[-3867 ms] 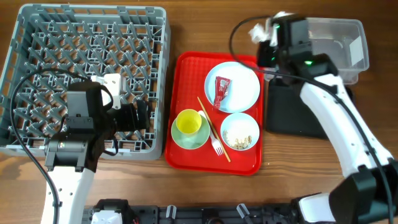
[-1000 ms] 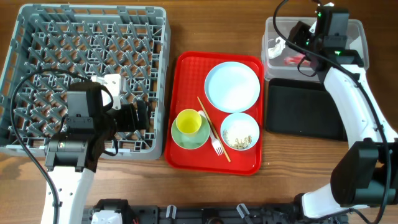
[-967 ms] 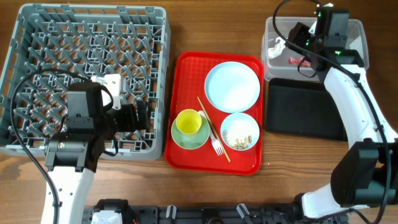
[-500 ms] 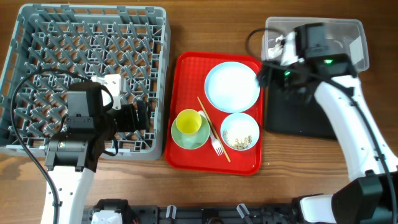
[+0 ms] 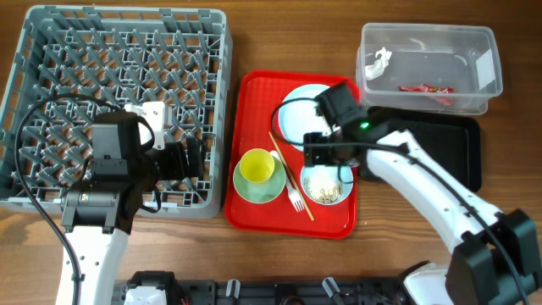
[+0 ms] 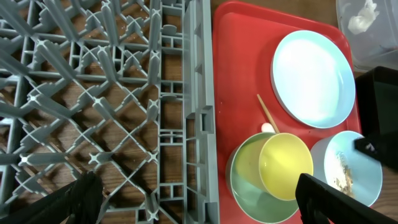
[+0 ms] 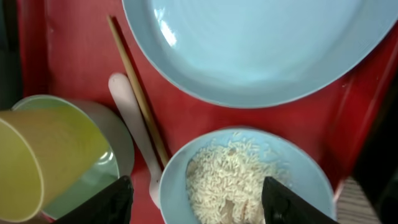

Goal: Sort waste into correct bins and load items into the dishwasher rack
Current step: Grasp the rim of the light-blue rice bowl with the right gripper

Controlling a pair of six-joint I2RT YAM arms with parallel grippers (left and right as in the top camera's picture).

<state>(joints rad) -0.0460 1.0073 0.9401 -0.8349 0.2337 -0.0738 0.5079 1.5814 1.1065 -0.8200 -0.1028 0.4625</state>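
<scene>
Bowl [image 7: 292,163] sits under right gripper [image 7: 198,202], spread open; plate [image 7: 249,43] at 12 o'clock. We log left gripper [image 6: 208,202] open, empty.

Bright, even light from above, soft short shadows, faint sheen on the clear box [image 5: 423,63] at the far right corner, right wrist close-up slightly soft.

Rack [image 5: 118,51] left; serving tray [image 5: 254,212] centre: plate [image 5: 295,123] behind bowl [image 5: 326,190], cup [image 5: 257,166] on saucer [image 5: 254,194]; box [image 5: 440,68] behind flat bin [image 5: 457,131], right.
</scene>
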